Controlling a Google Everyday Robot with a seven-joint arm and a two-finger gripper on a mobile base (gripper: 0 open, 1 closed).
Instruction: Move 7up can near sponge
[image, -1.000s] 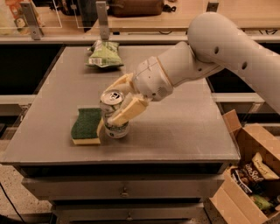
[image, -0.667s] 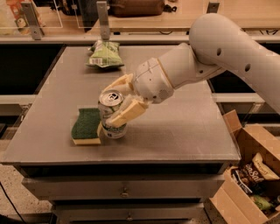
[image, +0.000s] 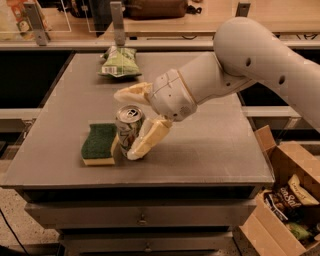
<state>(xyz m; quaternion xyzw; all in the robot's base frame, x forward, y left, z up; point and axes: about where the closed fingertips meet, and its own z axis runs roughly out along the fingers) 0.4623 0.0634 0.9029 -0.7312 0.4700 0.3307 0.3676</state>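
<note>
While the 7up can (image: 128, 131) sits approx. where it was 1 s ago, the gripper (image: 125, 125) around it has changed. The near finger (image: 147, 137) has dropped toward the near edge and the far finger (image: 132, 92) has lifted a bit. I read the jaws as apart now, straddling the can, not clamped.

Can looks upright, less tilt than before. It stands on the table (image: 210, 145) just right of the sponge (image: 99, 142); touching or a hair apart, can't tell.

My read: placement done, release under way. What's left is arm retreat w/o bumping the can.

Surface: flat grey top, snack bag (image: 119, 62) at far edge, well apart. Drawers (image: 142, 218) under near edge.

Room: cardboard box (image: 280, 160) w/ snack packs on floor at right; counter (image: 165, 27) along far side.
</note>
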